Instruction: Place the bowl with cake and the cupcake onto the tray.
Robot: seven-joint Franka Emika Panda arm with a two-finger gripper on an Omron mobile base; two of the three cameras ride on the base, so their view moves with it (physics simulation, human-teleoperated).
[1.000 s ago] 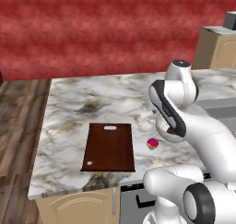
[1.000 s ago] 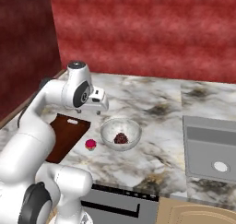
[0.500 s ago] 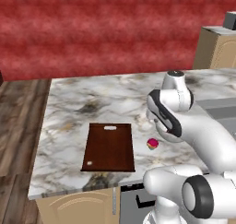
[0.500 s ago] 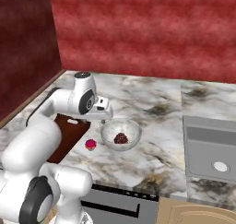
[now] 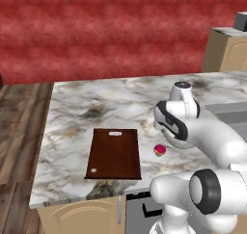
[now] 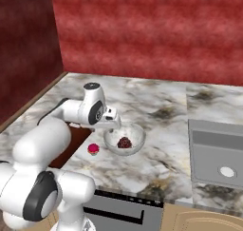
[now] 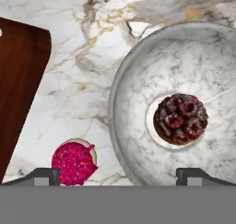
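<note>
The speckled white-grey bowl [image 6: 135, 132] sits on the marble counter with the dark red-brown cake piece [image 6: 125, 142] in its middle. In the hand view the bowl's rim [image 7: 120, 91] curves down the centre and the cake [image 7: 180, 118] lies right of it. The cupcake [image 6: 93, 149] [image 7: 73, 162] [image 5: 159, 150], with its pink top, stands just left of the bowl, between it and the tray [image 5: 114, 153] [image 7: 18, 80]. My gripper [image 6: 114, 128] [image 7: 119, 176] hangs open over the bowl's left rim, with one fingertip on the cupcake side and the other over the bowl's inside. In the left base view my arm hides the bowl.
A grey sink [image 6: 216, 151] is set into the counter to the right of the bowl. A tan cabinet [image 5: 226, 50] rises at the far right. The counter's front edge [image 5: 82, 194] runs just below the tray. A red wall closes the back.
My arm has swung toward the bowl and lowered, bringing the hand from above the tray's edge down to the bowl's left rim. Bowl, cupcake and tray have not moved.
</note>
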